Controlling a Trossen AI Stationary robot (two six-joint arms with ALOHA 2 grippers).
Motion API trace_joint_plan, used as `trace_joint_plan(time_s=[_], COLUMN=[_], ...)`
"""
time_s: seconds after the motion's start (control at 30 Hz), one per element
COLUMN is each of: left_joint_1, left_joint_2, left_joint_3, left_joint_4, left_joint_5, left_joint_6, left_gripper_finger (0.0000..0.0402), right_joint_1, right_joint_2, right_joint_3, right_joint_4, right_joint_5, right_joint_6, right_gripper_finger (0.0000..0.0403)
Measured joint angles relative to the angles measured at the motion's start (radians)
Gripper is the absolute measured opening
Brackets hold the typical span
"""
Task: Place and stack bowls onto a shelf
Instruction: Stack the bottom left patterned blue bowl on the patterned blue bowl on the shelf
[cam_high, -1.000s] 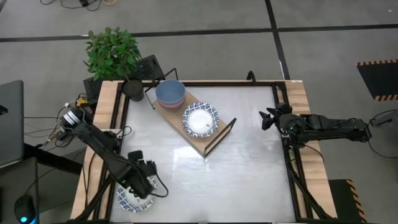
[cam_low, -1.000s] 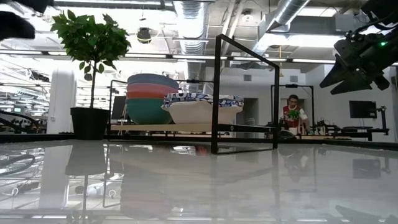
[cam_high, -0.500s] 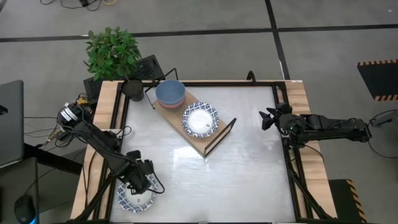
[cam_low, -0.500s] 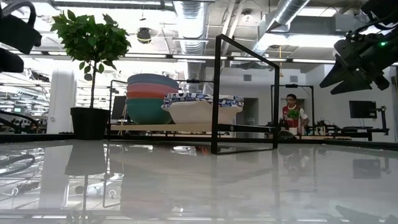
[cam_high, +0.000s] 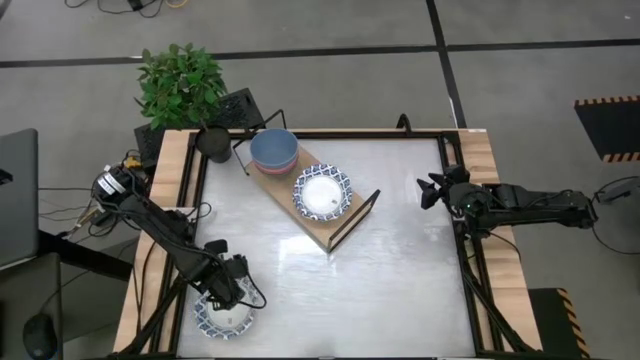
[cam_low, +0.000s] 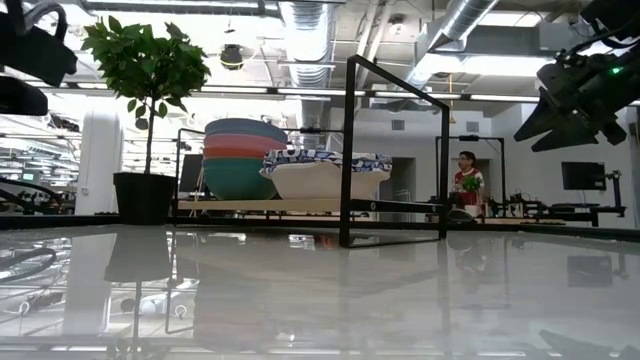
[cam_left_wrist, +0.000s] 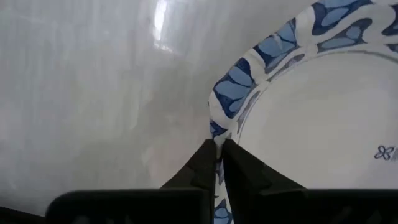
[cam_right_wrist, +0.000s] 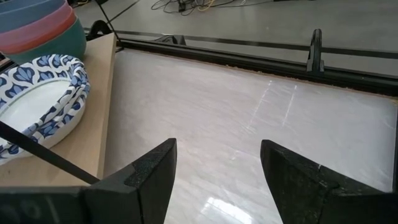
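A wide patterned bowl (cam_high: 222, 318), with a blue-and-white rim and a white centre (cam_left_wrist: 323, 124), sits at the table's near left corner. My left gripper (cam_high: 228, 292) is above it, shut on its rim. On the shelf (cam_high: 330, 228) at the far middle stand a stack of plain bowls (cam_high: 272, 150) with a light blue one on top, and a second patterned bowl (cam_high: 322, 192). My right gripper (cam_high: 425, 190) waits open at the table's right edge, holding nothing. My left gripper pinches the patterned bowl's rim (cam_left_wrist: 217, 127) between its two fingers (cam_left_wrist: 202, 162), one finger on the inner side and one on the outer. The fingers come from above, pointing down. The bowl is upright on the tabletop.
A dark pot (cam_high: 213, 143) with a green plant (cam_high: 180, 85) stands at the far left corner beside the shelf. The shelf's black wire end frame (cam_low: 395, 150) rises at its near right end. A person (cam_low: 468, 185) shows far behind the table.
My left gripper has taken hold of the patterned bowl's rim at the near left corner. The bowl has slid a little toward the table's right edge, and more of it shows from under the arm.
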Motion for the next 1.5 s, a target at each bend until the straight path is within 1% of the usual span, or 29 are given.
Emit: trace_joint_plan(time_s=[0.17, 0.27, 0.4, 0.53, 0.63, 0.8, 0.97, 1.07, 1.2, 1.33, 1.5], left_joint_1=[0.005, 0.022, 0.046, 0.062, 0.078, 0.124, 0.175, 0.212, 0.287, 0.394, 0.555], left_joint_2=[0.0, 0.0, 0.0, 0.0, 0.0, 0.0, 0.0, 0.001, 0.0, 0.0, 0.0], left_joint_3=[0.0, 0.003, 0.046, 0.118, 0.174, 0.268, 0.386, 0.475, 0.588, 0.674, 0.696], left_joint_4=[0.004, 0.002, 0.0, -0.008, -0.012, -0.034, -0.084, -0.175, -0.303, -0.344, -0.298], left_joint_5=[-0.03, -0.016, -0.007, -0.103, -0.167, -0.192, -0.242, -0.295, -0.392, -0.479, -0.474], left_joint_6=[-0.061, -0.178, -0.354, -0.523, -0.598, -0.706, -0.684, -0.683, -0.665, -0.571, -0.424], left_gripper_finger=[0.0003, 0.0002, 0.0, 0.0, 0.0, 0.0, 0.0, 0.0, 0.0, 0.0, 0.0], right_joint_1=[0.0, 0.0, 0.0, 0.0, 0.0, 0.0, 0.0, 0.0, 0.0, 0.0, 0.0], right_joint_2=[0.0, 0.0, 0.0, 0.0, 0.0, 0.0, 0.0, 0.0, 0.0, 0.0, 0.0], right_joint_3=[0.0, 0.0, 0.0, 0.0, 0.0, 0.0, 0.0, 0.0, 0.0, 0.0, 0.0], right_joint_4=[0.0, 0.0, 0.0, 0.0, 0.0, 0.0, 0.0, 0.0, 0.0, 0.0, 0.0], right_joint_5=[0.0, 0.0, 0.0, 0.0, 0.0, 0.0, 0.0, 0.0, 0.0, 0.0, 0.0], right_joint_6=[0.0, 0.0, 0.0, 0.0, 0.0, 0.0, 0.0, 0.0, 0.0, 0.0, 0.0], right_gripper_finger=[0.026, 0.026, 0.026, 0.026, 0.026, 0.026, 0.026, 0.026, 0.026, 0.026, 0.026])
